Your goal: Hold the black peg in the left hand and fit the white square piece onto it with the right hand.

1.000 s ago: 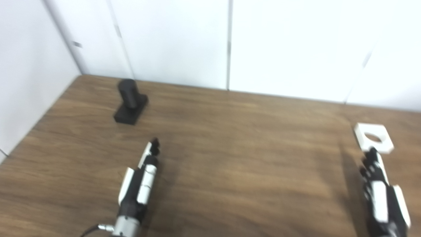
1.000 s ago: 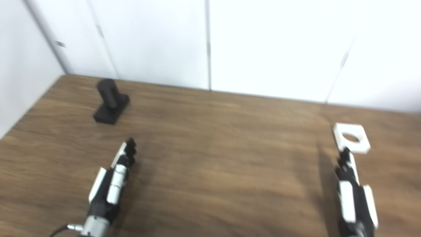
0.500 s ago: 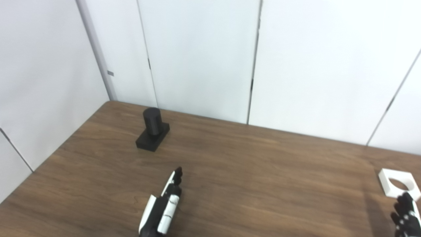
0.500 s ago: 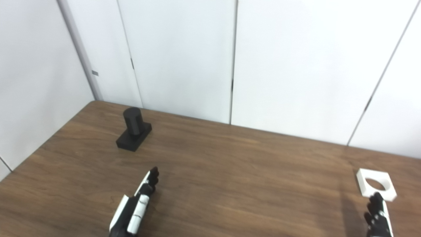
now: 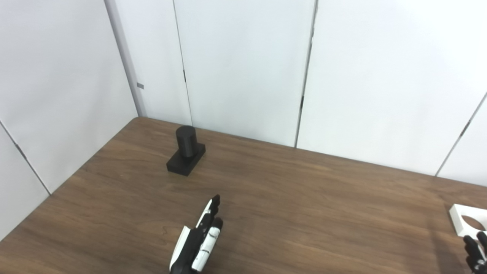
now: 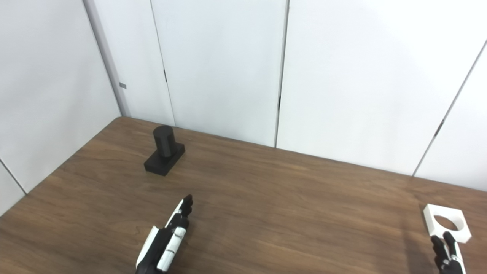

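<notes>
Black peg (image 6: 164, 150) upright on its flat black base, far over at about 10 o'clock on the wooden table (image 6: 289, 198), near the back-left corner. Left hand (image 6: 167, 239) low at about 7 o'clock, well apart from the peg, fingers (image 6: 185, 203) stretched out straight and close together, aimed up toward 1 o'clock; empty, nothing held, peg well beyond the fingertips toward 11 o'clock from them.

White square piece (image 6: 446, 227) with a round hole, flat on the table at about 4 o'clock, close to the right edge of view. Right hand (image 6: 449, 257) only partly seen at the bottom right corner, dark fingers (image 6: 451, 240) extended and slightly spread, pointing to 12 o'clock, tips just beside the near edge of the white piece; whether touching cannot be told. Nothing gripped; rest of the hand cut off by the frame.

Peg and white piece far apart, at opposite sides of the table.

Table top dark brown wood grain, running wide across the view. Behind and to the left, plain white wall panels (image 6: 220, 64) with thin vertical seams, meeting at a corner at about 10 o'clock
</notes>
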You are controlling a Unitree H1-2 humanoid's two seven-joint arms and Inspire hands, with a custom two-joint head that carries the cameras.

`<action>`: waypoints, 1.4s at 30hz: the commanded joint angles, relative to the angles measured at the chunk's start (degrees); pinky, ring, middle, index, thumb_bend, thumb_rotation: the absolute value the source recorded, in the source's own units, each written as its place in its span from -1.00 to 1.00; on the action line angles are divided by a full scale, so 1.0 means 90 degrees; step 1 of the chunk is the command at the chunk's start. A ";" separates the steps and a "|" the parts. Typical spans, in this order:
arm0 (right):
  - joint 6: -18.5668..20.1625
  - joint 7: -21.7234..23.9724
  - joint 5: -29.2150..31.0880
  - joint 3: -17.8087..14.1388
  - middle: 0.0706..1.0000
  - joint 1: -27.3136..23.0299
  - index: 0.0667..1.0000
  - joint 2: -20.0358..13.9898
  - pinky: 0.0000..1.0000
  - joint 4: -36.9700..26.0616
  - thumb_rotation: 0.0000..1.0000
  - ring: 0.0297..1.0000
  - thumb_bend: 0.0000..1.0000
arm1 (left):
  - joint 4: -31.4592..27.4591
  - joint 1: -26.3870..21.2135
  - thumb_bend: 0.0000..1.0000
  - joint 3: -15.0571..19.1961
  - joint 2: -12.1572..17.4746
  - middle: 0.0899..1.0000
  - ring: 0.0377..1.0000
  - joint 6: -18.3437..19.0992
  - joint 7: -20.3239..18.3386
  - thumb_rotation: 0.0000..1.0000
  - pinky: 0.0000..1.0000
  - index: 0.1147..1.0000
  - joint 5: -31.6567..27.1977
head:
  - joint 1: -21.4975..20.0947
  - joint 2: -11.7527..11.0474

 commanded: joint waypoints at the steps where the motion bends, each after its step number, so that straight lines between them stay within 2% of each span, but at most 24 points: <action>1: -0.0191 -0.0045 0.0093 -0.0026 0.87 0.0460 0.94 -0.0017 1.00 0.0154 1.00 0.94 0.35 | -0.0223 0.0078 0.07 -0.0013 -0.0369 1.00 1.00 0.0130 0.0009 0.68 1.00 1.00 0.0037 | -0.0010 0.0013; 5: -0.0157 -0.0047 0.0129 -0.0027 0.86 0.0498 0.94 0.0007 1.00 0.0118 1.00 0.94 0.42 | -0.0596 -0.0019 0.15 0.0028 -0.0228 1.00 1.00 0.0263 0.0123 0.56 0.99 1.00 0.0566 | -0.0025 0.0028; 9: -0.0105 -0.0035 0.0096 0.0004 0.89 0.0544 0.96 0.0014 1.00 0.0036 1.00 0.94 0.43 | -0.1180 -0.0250 0.21 0.0105 -0.0012 1.00 0.97 0.1024 0.0133 0.63 0.89 1.00 0.1634 | -0.0048 0.0054; 14: -0.0055 -0.0019 0.0092 0.0025 0.89 0.0572 0.96 0.0028 1.00 -0.0043 1.00 0.95 0.39 | -0.1568 -0.0680 0.41 0.0390 0.0225 0.97 0.95 0.1705 -0.0062 0.41 0.92 1.00 0.2129 | -0.0074 0.0047; 17: -0.0051 -0.0046 -0.0062 0.0040 0.88 0.0591 0.96 0.0024 1.00 -0.0112 1.00 0.92 0.37 | -0.1635 -0.0903 0.43 0.0594 0.0368 0.96 0.96 0.1888 -0.0153 0.29 0.95 0.97 0.2213 | -0.0092 0.0063; 21: -0.0072 0.0092 0.0060 0.0078 0.91 0.0606 0.98 -0.0024 1.00 -0.0161 1.00 0.93 0.33 | -0.1667 -0.1187 0.50 0.0841 0.0518 0.98 0.95 0.2257 -0.0245 0.25 0.88 0.94 0.2519 | -0.0089 0.0088; 24: 0.0053 0.0182 0.0255 0.0072 0.97 0.0598 1.00 -0.0018 1.00 -0.0189 1.00 0.99 0.37 | -0.1569 -0.1388 0.63 0.0947 0.0640 0.95 0.93 0.2525 -0.0334 0.30 0.87 0.96 0.2717 | -0.0105 0.0101; 28: -0.0132 0.0225 0.0213 0.0073 0.99 0.0592 1.00 -0.0074 1.00 -0.0055 1.00 1.00 0.38 | -0.1323 -0.1649 0.75 0.1023 0.0768 0.94 0.90 0.2777 -0.0355 0.32 0.78 0.93 0.2987 | -0.0105 0.0101; 33: -0.0309 0.0288 0.0264 0.0066 0.99 0.0583 1.00 -0.0088 1.00 0.0072 1.00 1.00 0.39 | -0.0721 -0.1941 0.84 0.0996 0.0886 0.86 0.83 0.2799 0.0076 0.29 0.61 0.80 0.3889 | -0.0120 0.0132; 37: -0.0331 0.0307 0.0237 0.0079 0.99 0.0608 1.00 -0.0110 1.00 0.0062 1.00 1.00 0.38 | -0.0202 -0.2136 0.88 0.1025 0.1032 0.89 0.92 0.2733 0.0265 0.35 0.77 0.82 0.4213 | -0.0130 0.0143; 42: -0.0343 0.0323 0.0195 0.0072 0.99 0.0602 1.00 -0.0113 1.00 0.0075 1.00 1.00 0.37 | 0.0228 -0.2361 0.85 0.1069 0.1221 0.89 0.93 0.2749 0.0308 0.29 0.81 0.81 0.4298 | -0.0148 0.0147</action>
